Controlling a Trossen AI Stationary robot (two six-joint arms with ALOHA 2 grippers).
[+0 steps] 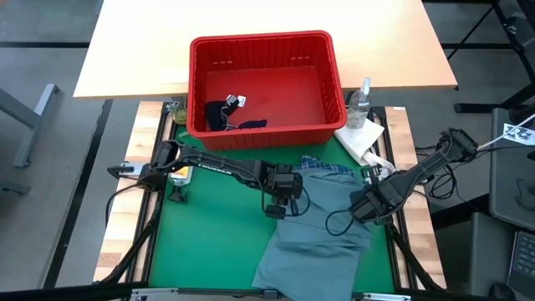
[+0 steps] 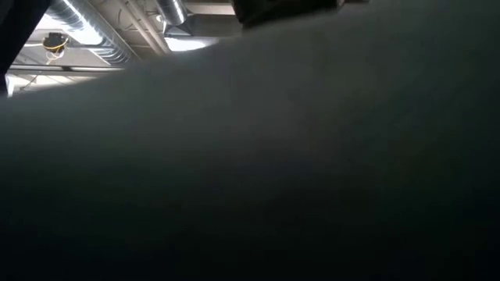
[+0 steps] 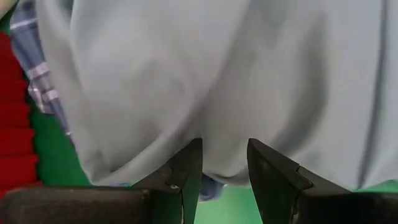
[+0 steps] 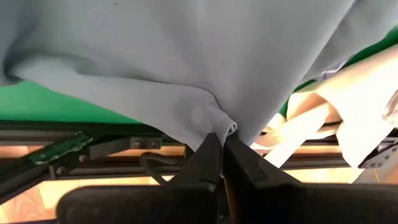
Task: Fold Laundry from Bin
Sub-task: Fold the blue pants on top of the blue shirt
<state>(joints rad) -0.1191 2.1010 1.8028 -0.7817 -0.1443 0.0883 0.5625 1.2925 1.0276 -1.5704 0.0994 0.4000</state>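
— Grey-blue cloth is seen spread over the green mat [image 1: 209, 242], is it not?

— It is. The large grey-blue garment [image 1: 322, 230] lies across the mat's right half, and its lower end is draped past the mat's near edge. A strip of the blue-white plaid shirt [image 1: 328, 167] is seen under its far edge, toward the red bin [image 1: 266, 48].

— How is the cloth held?

— By the right arm only. A fold of the grey-blue cloth is pinched between the closed fingers of the right gripper [image 4: 222, 144], near the mat's right edge — the bunched fabric is seen right at the fingertips. The left gripper [image 3: 225, 163] is set at the garment's left edge, near the mat's middle; its fingers are parted and hold nothing.

— And the bin?

— It stands at the mat's far edge, with the dark navy garment [image 1: 224, 115] inside its near left corner (a small white tag is seen on it). White paper towel [image 1: 361, 138] and a clear bottle [image 1: 362, 99] are found beside the bin's right wall.
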